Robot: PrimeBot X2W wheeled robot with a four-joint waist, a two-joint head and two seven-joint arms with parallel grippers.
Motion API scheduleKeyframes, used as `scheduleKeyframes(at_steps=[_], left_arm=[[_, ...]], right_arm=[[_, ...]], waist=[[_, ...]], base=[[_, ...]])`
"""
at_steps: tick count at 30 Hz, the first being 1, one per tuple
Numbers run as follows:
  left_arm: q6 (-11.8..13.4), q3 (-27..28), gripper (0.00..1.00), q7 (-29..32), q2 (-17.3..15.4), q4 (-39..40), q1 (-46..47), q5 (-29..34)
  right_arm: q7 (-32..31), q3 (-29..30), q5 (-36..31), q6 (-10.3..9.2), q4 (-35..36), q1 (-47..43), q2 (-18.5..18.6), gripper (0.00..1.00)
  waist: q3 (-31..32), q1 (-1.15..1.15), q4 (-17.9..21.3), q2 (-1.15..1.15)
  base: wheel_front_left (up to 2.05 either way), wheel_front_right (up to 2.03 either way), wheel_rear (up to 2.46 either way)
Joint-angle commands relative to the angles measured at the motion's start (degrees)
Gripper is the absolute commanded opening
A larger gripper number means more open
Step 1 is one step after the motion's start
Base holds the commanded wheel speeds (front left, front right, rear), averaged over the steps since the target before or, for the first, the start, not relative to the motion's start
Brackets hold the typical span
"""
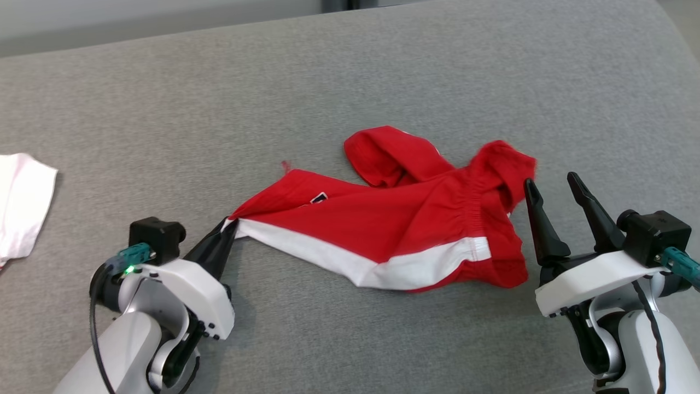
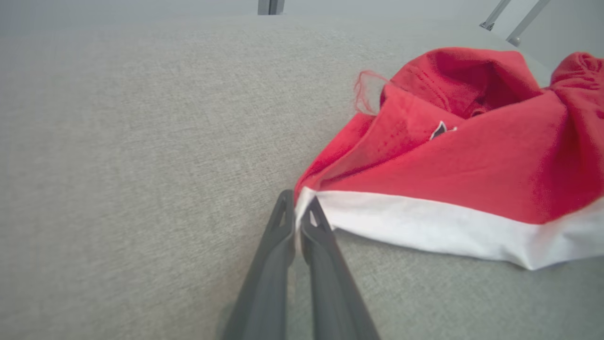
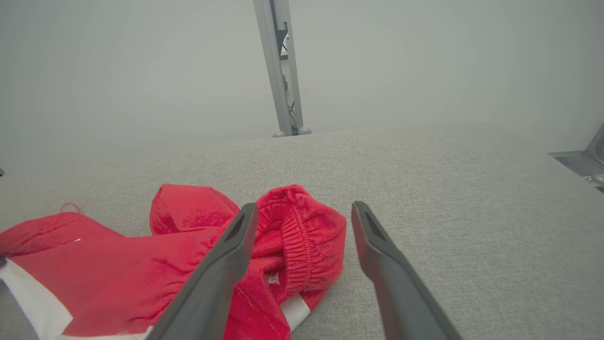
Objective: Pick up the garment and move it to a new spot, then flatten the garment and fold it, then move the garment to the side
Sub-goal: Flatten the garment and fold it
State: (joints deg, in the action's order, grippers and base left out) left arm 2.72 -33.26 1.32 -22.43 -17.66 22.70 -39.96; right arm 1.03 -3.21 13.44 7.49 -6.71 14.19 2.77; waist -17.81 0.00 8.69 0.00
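The garment (image 1: 394, 219) is a pair of red shorts with a white stripe, lying crumpled on the grey padded surface. My left gripper (image 1: 231, 225) is shut on the garment's left corner, where the white stripe ends. The left wrist view shows that corner pinched between the two dark fingers of the left gripper (image 2: 298, 203), with the garment (image 2: 462, 160) spreading away to the right. My right gripper (image 1: 549, 183) stands open just right of the elastic waistband, touching nothing. In the right wrist view the right gripper (image 3: 304, 208) frames the bunched waistband of the garment (image 3: 292, 236).
A white cloth (image 1: 22, 210) lies at the surface's left edge. The grey padded surface (image 1: 350, 82) stretches far behind the garment. A metal post (image 3: 278, 66) rises beyond the far edge, and a metal frame (image 2: 512, 21) stands at the far right.
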Motion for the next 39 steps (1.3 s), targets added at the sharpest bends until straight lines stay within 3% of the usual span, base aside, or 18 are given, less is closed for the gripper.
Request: scheduleKeyframes(at_steps=[1,8,9,10,11,12,25,32,39], left_arm=[[1.0,0.8,0.00,-0.2,-0.7,1.2,-1.2,-0.5],[3.8,2.2,0.00,0.4,-2.2,5.5,-5.7,-2.2],[4.0,2.4,0.29,-0.2,-1.9,5.7,-5.8,-2.3],[4.0,2.4,0.29,-0.2,-1.9,5.7,-5.8,-2.3],[4.4,2.4,0.87,-0.4,-1.7,5.6,-6.1,-2.3],[4.7,2.5,1.00,-1.0,-1.5,5.5,-6.4,-2.2],[9.6,8.2,1.00,-15.0,0.1,7.7,-8.1,1.8],[13.2,11.5,1.00,-16.1,-2.1,13.2,-11.3,4.9],[17.0,11.3,1.00,-13.8,-4.5,19.3,-16.4,6.2]], right_arm=[[-0.4,0.3,-0.4,0.01,0.2,0.6,0.3,1.00],[-1.5,0.7,-0.8,0.01,0.6,0.6,0.3,1.00],[-1.5,0.6,-0.8,0.01,0.6,0.7,0.3,1.00],[-1.5,0.6,-0.8,0.01,0.6,0.7,0.3,1.00],[-1.4,0.5,-0.9,0.01,0.6,0.8,0.3,1.00],[-1.4,0.5,-0.9,0.01,0.7,0.8,0.3,1.00],[-0.6,-0.2,-2.6,0.01,1.5,-1.0,1.0,1.00],[-0.3,0.2,-3.3,0.01,2.1,-3.7,0.9,1.00],[-0.8,0.1,-3.7,0.01,2.9,-6.3,0.7,1.00]], waist=[[0.8,0.00,-1.7,0.00],[1.6,0.00,-3.6,0.00],[1.7,0.00,-3.6,0.00],[1.7,0.00,-3.6,0.00],[1.9,0.00,-3.7,0.00],[2.1,0.00,-3.7,0.00],[7.5,0.00,-4.4,0.00],[10.6,0.00,-5.5,0.00],[12.0,0.00,-6.0,0.00]], base=[[0.00,0.00,0.00],[0.00,0.00,0.00],[0.00,0.00,0.00],[0.00,0.00,0.00],[0.00,0.00,0.00],[0.00,0.00,0.00],[0.00,0.00,0.00],[0.00,0.00,0.00],[0.00,0.00,0.00]])
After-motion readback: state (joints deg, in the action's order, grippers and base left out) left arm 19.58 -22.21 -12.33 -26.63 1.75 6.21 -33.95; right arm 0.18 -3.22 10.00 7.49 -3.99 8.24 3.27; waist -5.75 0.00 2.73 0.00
